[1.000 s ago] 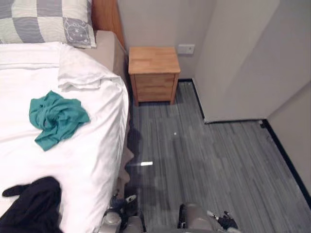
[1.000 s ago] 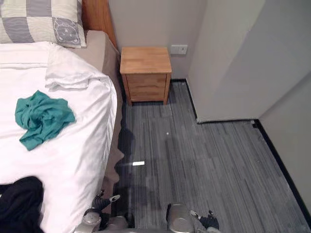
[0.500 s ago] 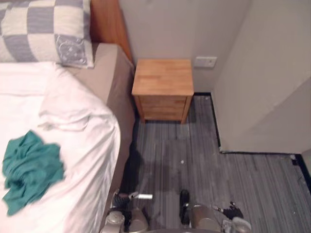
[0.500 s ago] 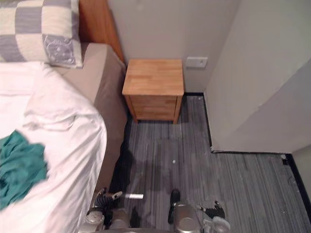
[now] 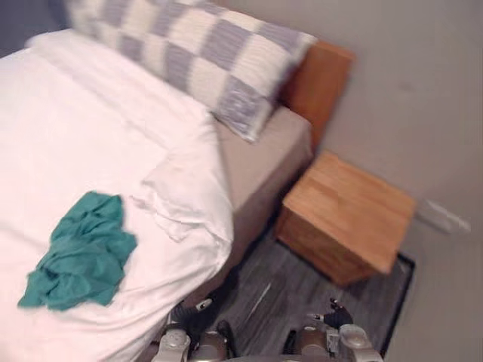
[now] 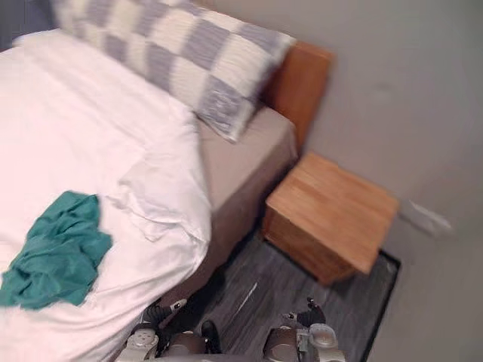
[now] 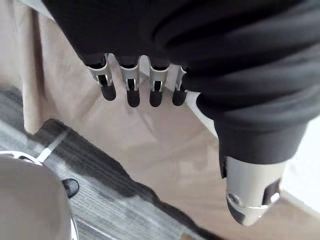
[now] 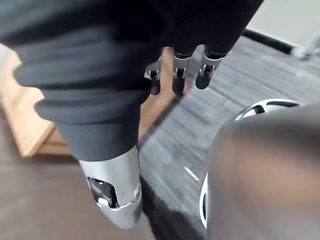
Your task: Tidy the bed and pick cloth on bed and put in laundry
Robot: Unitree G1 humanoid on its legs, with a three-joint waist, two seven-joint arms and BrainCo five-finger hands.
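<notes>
Head camera swung toward the headboard; crumpled teal cloth (image 5: 79, 253) unmoved, lying on white-sheeted bed (image 5: 60, 121) near its side edge. Left hand (image 7: 130, 85) beside the bed's beige flank, right hand (image 8: 179, 75) off the bed over grey striped floor (image 5: 302, 286); both with fingers straight, relaxed, holding nothing

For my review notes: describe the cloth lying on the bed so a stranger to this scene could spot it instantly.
Start at the bed with its white duvet, beside the wooden nightstand. On the duvet, down from the checked pillow and near the duvet's rumpled corner, lies a crumpled teal cloth. Its teal colour stands out against the all-white duvet.
</notes>
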